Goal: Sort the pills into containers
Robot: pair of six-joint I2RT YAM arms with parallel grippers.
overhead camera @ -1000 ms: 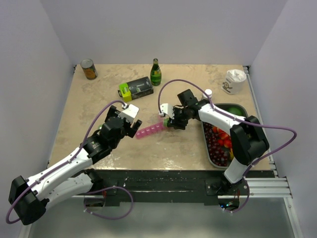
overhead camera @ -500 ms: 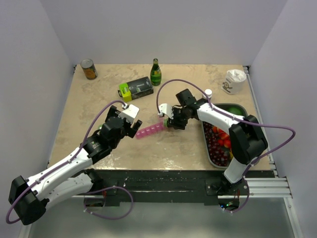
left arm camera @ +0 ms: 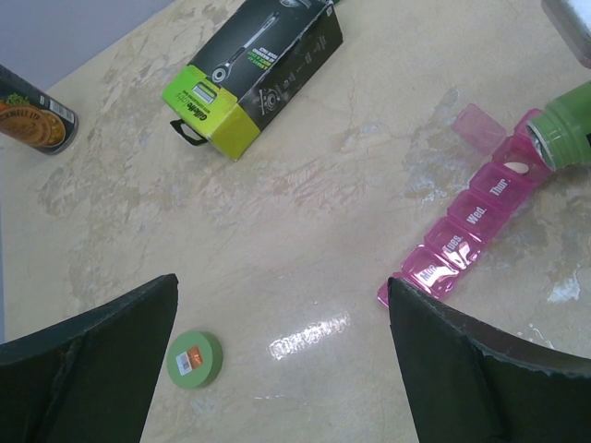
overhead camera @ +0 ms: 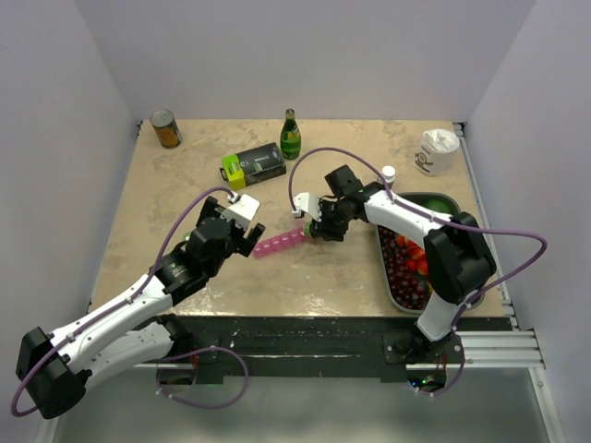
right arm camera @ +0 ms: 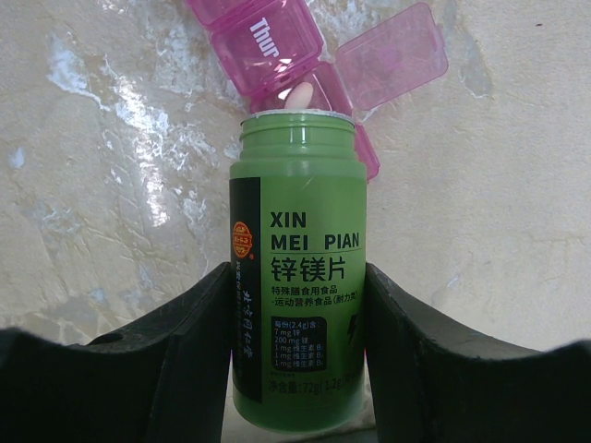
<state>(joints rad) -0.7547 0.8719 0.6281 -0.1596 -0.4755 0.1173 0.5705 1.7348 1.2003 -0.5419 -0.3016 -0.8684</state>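
Note:
The containers are a pink pill-organiser strip [overhead camera: 279, 244] [left arm camera: 471, 231] [right arm camera: 277, 37] lying mid-table. One compartment near its right end has its lid [right arm camera: 392, 57] flipped open, and a pale pill [right arm camera: 300, 92] lies inside. My right gripper [overhead camera: 319, 224] [right arm camera: 297, 277] is shut on a green pill bottle [right arm camera: 295, 268] [left arm camera: 565, 134], tipped so that its uncapped mouth is over that open compartment. My left gripper [overhead camera: 247, 233] [left arm camera: 282, 305] hangs open and empty just left of the strip's left end. A green bottle cap [left arm camera: 195, 358] lies on the table below it.
A black-and-lime box [overhead camera: 252, 166] [left arm camera: 254, 78], a tin can [overhead camera: 165, 128] [left arm camera: 32, 111] and a green glass bottle [overhead camera: 291, 136] stand at the back. A crumpled white cup [overhead camera: 436, 150] is at the back right. A fruit tray [overhead camera: 429, 197] lies along the right edge.
My right arm has edged slightly left with the bottle. The left arm and the strip have not moved.

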